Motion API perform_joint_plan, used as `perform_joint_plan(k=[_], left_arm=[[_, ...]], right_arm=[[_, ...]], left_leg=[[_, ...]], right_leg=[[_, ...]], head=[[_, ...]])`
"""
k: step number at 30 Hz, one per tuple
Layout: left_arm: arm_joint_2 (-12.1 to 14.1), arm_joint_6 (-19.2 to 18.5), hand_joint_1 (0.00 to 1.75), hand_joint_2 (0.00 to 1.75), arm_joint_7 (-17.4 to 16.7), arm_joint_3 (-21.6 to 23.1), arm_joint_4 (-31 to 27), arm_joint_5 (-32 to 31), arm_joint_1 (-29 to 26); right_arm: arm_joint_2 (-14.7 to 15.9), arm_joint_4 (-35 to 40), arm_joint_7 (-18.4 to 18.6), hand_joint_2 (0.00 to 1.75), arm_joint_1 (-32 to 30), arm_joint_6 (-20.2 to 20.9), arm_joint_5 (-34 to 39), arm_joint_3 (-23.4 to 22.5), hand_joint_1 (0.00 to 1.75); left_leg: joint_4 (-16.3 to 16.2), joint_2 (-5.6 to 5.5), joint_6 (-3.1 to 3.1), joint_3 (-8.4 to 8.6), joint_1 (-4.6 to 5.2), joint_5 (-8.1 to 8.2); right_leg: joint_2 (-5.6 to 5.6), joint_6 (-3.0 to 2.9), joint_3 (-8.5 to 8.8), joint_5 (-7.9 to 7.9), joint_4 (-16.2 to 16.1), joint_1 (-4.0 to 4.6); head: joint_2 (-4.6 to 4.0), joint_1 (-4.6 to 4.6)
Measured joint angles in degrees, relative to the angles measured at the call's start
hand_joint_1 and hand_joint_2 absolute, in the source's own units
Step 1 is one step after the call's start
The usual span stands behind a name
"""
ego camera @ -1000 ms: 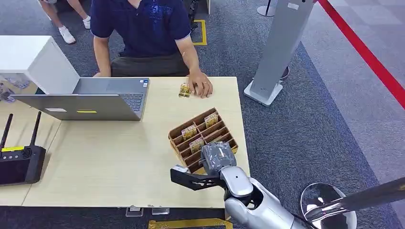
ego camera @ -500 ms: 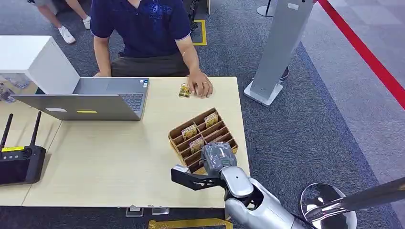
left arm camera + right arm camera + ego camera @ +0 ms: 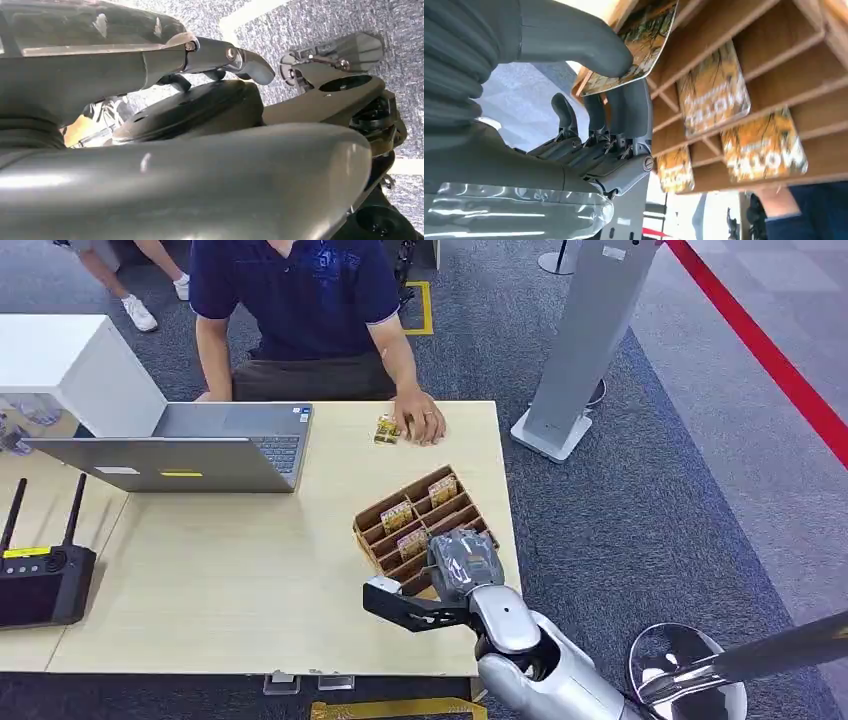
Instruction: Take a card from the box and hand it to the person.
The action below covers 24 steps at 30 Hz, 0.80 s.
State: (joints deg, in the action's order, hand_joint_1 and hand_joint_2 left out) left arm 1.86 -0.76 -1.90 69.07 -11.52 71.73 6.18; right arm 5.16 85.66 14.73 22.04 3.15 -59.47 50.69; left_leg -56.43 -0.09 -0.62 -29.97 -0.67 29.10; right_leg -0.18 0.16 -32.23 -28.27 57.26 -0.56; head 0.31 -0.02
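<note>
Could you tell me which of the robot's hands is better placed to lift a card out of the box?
The right hand: it is at the wooden card box, already pinching a card between thumb and fingers. The left hand hangs over carpet.

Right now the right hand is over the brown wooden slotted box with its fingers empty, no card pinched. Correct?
Not quite: the right hand is at the brown wooden slotted box, but it pinches a yellow printed card between thumb and fingers, as the right wrist view shows.
</note>
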Motion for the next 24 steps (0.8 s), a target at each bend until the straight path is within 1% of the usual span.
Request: perform_joint_plan(k=[8, 12, 14, 18, 24], left_arm=[[0.00, 0.07, 0.00, 0.00, 0.37, 0.00, 0.00, 0.63, -0.10], [0.00, 0.07, 0.00, 0.00, 0.50, 0.00, 0.00, 0.92, -0.14], [0.00, 0.07, 0.00, 0.00, 0.59, 0.00, 0.02, 0.94, -0.16], [0.00, 0.07, 0.00, 0.00, 0.59, 0.00, 0.00, 0.94, -0.16], [0.00, 0.07, 0.00, 0.00, 0.59, 0.00, 0.00, 0.87, -0.16]], right_arm=[[1.18, 6.47, -0.35, 1.75, 0.29, -2.03, -0.13, -1.68, 1.29], [1.73, 10.19, -0.66, 1.75, 0.74, -4.70, 0.24, -2.60, 1.29], [1.95, 11.69, -0.94, 1.75, 1.13, -6.16, 1.22, -3.19, 1.29], [2.19, 13.81, -1.44, 1.75, 2.04, -7.39, 3.24, -4.11, 1.29], [2.10, 13.68, -3.91, 1.75, 4.13, -9.92, 10.19, -5.14, 1.29]], left_leg=[[0.00, 0.00, 0.00, 0.01, 0.00, 0.00], [0.00, 0.00, 0.00, 0.00, 0.00, 0.00], [0.00, 0.00, 0.00, 0.00, 0.00, 0.00], [0.00, 0.00, 0.00, 0.00, 0.00, 0.00], [0.00, -0.01, 0.00, -0.02, 0.00, 0.00]], right_leg=[[0.00, 0.00, 0.00, 0.00, 0.00, 0.00], [0.00, 0.00, 0.00, 0.00, 0.00, 0.00], [0.00, 0.00, 0.00, 0.00, 0.00, 0.00], [0.00, 0.00, 0.01, 0.00, 0.00, 0.00], [-0.01, 0.00, 0.02, 0.00, 0.01, 0.00]], head=[[0.00, 0.00], [0.00, 0.00], [0.00, 0.00], [0.00, 0.00], [0.00, 0.00]])
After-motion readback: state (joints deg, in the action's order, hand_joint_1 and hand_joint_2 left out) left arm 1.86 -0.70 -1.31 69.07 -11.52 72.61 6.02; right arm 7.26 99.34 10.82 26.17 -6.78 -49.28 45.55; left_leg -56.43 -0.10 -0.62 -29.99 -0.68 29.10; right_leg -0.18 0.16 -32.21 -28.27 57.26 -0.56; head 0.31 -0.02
